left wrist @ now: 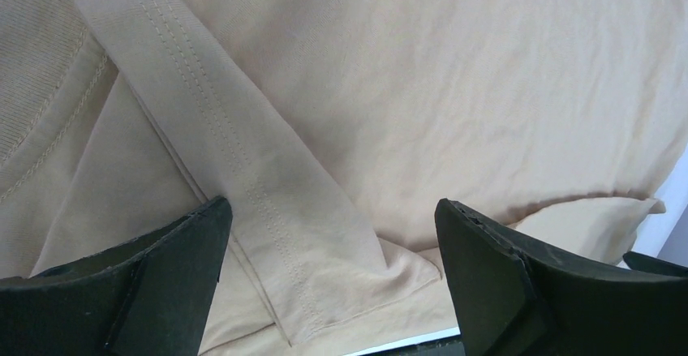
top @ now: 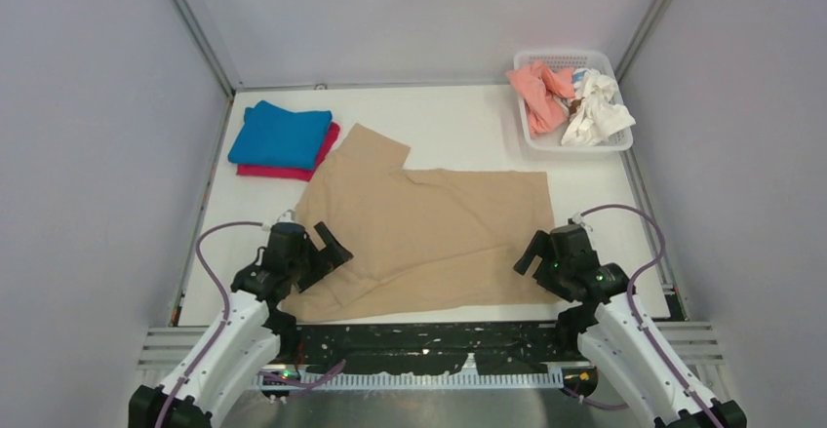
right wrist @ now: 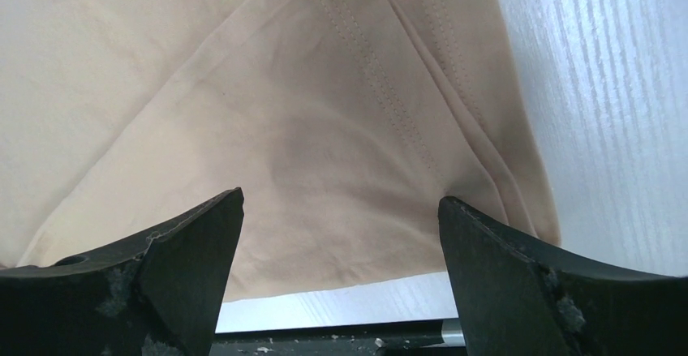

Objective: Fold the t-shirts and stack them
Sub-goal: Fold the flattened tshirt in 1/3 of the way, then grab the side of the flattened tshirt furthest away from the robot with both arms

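Note:
The tan t-shirt (top: pixel 429 238) lies spread flat in the middle of the table, one sleeve pointing toward the back left. My left gripper (top: pixel 327 251) is open over its near left corner, where a folded sleeve (left wrist: pixel 243 178) lies between the fingers in the left wrist view. My right gripper (top: pixel 534 251) is open over the shirt's near right corner (right wrist: pixel 357 161). A folded bright blue t-shirt (top: pixel 281 136) lies on a folded magenta-pink t-shirt (top: pixel 293 169) at the back left. A salmon-pink t-shirt (top: pixel 541 92) and a white t-shirt (top: pixel 597 111) lie crumpled in the basket.
The white mesh basket (top: pixel 564 60) stands at the back right corner. The table's near edge (top: pixel 439 317) runs just below the tan shirt. Grey walls close the left and right sides.

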### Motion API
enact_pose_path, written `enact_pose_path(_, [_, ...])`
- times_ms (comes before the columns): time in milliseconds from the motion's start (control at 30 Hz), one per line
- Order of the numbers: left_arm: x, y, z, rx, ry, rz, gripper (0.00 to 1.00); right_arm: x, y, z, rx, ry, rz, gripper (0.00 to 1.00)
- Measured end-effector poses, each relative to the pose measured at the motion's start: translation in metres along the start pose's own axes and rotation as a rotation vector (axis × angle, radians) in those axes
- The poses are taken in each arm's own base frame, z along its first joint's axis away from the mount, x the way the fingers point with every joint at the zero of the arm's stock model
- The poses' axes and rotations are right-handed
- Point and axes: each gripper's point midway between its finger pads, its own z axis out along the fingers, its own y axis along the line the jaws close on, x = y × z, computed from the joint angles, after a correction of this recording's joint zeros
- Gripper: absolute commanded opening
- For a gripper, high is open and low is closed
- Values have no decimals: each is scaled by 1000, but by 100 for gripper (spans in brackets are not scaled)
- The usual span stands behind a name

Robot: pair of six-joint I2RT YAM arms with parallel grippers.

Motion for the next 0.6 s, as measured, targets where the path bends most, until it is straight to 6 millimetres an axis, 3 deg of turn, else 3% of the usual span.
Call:
enact_pose_path(100, [2, 3, -6, -22, 13, 9, 100, -10, 5, -7, -23, -42, -33, 95])
enact_pose_path(200, [-9, -6, -17, -23, 3, 54, 99, -40, 27, -26, -99, -156, -75, 95])
enact_pose_path(267, [-31, -28, -30, 5, -45, 93, 100, -72, 49, -46, -169, -285, -100, 95])
enact_pose_path(400, [-100, -85, -60, 64, -221, 180, 100, -128, 83, -80, -272, -523, -92, 95])
enact_pose_path(500, [-148, -127, -71, 65, -303, 238, 100, -154, 94, -85, -257, -599, -100, 95])
enact_pose_path(600, [-195, -175, -65, 51, -320, 297, 100, -178, 103, -79, -182, -602, -111, 95])
